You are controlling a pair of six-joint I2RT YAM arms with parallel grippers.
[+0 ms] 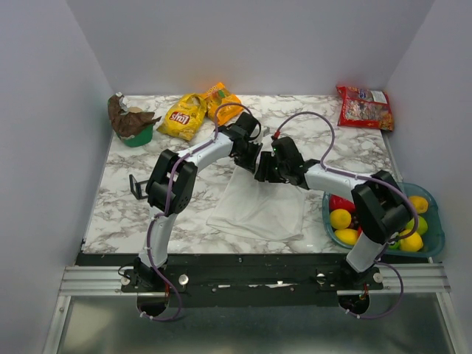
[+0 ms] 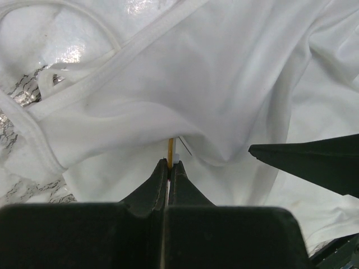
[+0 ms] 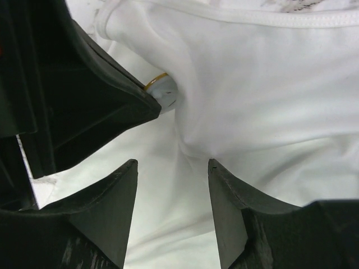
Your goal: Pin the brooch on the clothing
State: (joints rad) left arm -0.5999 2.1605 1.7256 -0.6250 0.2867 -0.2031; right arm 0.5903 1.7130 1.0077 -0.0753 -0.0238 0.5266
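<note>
The clothing [image 1: 258, 210] is a white garment spread on the marble table, its upper edge bunched where both grippers meet. My left gripper [image 2: 170, 163] is shut on the brooch [image 2: 170, 148], seen edge-on as a thin gold strip pressed against a fold of the clothing [image 2: 224, 84]. In the right wrist view the brooch [image 3: 162, 92] shows as a small round gold-rimmed disc at the left fingers' tip, touching the cloth. My right gripper [image 3: 172, 163] stands open just beside it over the clothing [image 3: 263, 95], with nothing between its fingers. From above, the left gripper [image 1: 248, 153] and right gripper [image 1: 264, 169] nearly touch.
A yellow chip bag [image 1: 183, 116] and an orange bag [image 1: 221, 99] lie at the back, a red packet [image 1: 364, 107] at the back right. A green bowl [image 1: 134, 133] stands back left, a small black frame [image 1: 136, 186] at the left. A blue basket [image 1: 436, 232] of fruit sits at the right.
</note>
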